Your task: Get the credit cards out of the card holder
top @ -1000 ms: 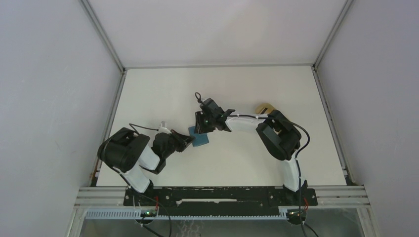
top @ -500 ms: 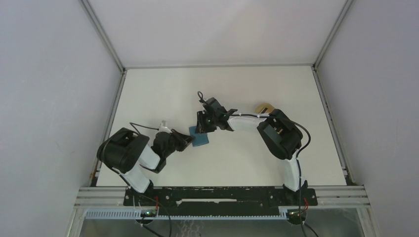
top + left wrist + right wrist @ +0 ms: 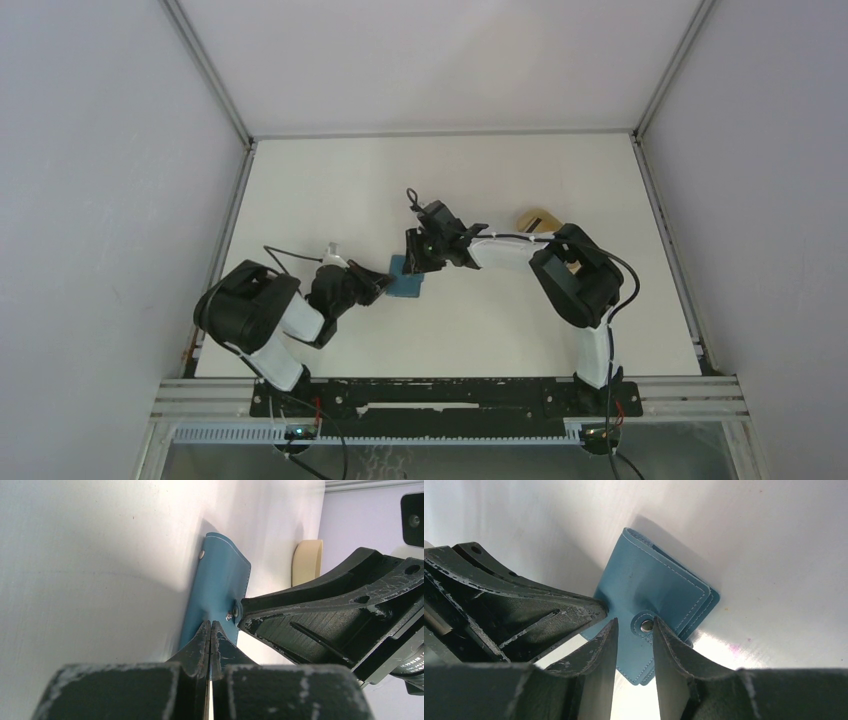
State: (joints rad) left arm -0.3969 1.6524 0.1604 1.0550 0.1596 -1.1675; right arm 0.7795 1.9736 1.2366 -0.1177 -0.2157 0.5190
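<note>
The left pincer has its two dark fingers pressed together, leaving only a hairline between them. They nip the near edge of the card holder. The right pincer is partly open. Its fingers straddle the holder's little snap tab, one finger close against the tab and the other a little off it, so it grips nothing. The two pincers meet from opposite sides and work at different parts of the holder, with the left one's fingertip touching the edge across from the tab.

The holder is teal-blue, smooth and leathery, with pale stitching along its rims and a metal stud on the rounded tab. It is folded, and its layers show as stacked edges at one corner. It sits a little left of the middle of the white, faintly glossy surface, somewhat nearer the near edge. The pincer fingers are matte black plastic, scuffed grey along their ridges.

A pale tan curved object lies well apart toward the right edge, beside the right arm's elbow.
</note>
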